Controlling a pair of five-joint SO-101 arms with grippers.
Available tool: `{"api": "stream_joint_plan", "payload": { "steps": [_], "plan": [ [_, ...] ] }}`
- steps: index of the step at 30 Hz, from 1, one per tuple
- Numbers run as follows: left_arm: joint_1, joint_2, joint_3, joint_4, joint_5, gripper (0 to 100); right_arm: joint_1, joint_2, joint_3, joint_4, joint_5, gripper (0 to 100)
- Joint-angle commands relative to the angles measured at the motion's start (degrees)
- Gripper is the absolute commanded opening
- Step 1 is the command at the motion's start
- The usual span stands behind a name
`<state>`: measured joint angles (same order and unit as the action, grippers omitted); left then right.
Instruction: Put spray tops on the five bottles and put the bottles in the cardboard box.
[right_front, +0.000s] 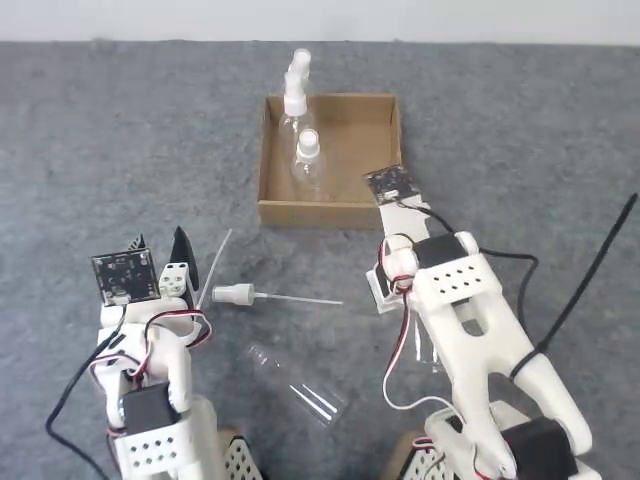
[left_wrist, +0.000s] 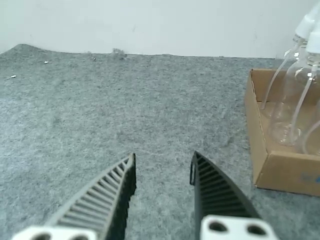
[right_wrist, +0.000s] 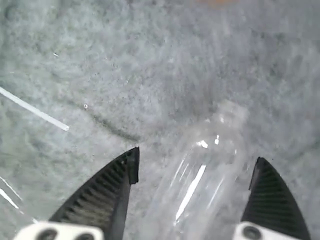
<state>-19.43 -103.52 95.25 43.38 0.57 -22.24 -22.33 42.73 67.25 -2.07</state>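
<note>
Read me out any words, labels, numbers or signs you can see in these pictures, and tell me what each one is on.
No text here can be read.
Blue mark on the outer wall of the cardboard box: too blurred to read.
Circuit boards on the arms' wrists: any print is too small to read.
Clear bottles in the box: no labels visible.

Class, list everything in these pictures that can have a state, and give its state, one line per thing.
cardboard box: open-topped, holding bottles.
bottles in the box: upright, spray tops on.
loose spray top: lying down, unfitted.
bottle between the arms: lying down, uncapped.
bottle at the right hand: lying down, uncapped, not gripped.
left hand: open, empty.
right hand: open, astride that bottle.
</note>
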Motion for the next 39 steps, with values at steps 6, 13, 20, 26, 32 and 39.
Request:
{"api": "stream_joint_plan", "payload": {
  "steps": [6,13,20,26,32,39],
  "plan": [
    [-0.4,-1.0,-0.6,-2.1,-1.0,17,1.0,-2.2,-1.8,1.3,-5.5,30.3],
    [-0.4,-1.0,-0.6,-2.0,-1.1,17,1.5,-2.2,1.8,0.7,-6.2,30.3],
    [-0.4,-1.0,-0.5,-2.0,-1.1,17,5.8,0.3,1.5,-1.0,-6.2,30.3],
    [-0.4,-1.0,-0.5,-2.0,-1.1,17,5.8,5.9,1.3,-4.4,-6.2,30.3],
    [-0.4,-1.0,-0.5,-2.0,-1.1,17,5.9,8.2,0.2,-4.6,-6.2,30.3],
    [-0.4,-1.0,-0.5,-2.0,-1.1,17,5.9,11.9,0.1,-7.4,-6.2,28.9]
  ]
}}
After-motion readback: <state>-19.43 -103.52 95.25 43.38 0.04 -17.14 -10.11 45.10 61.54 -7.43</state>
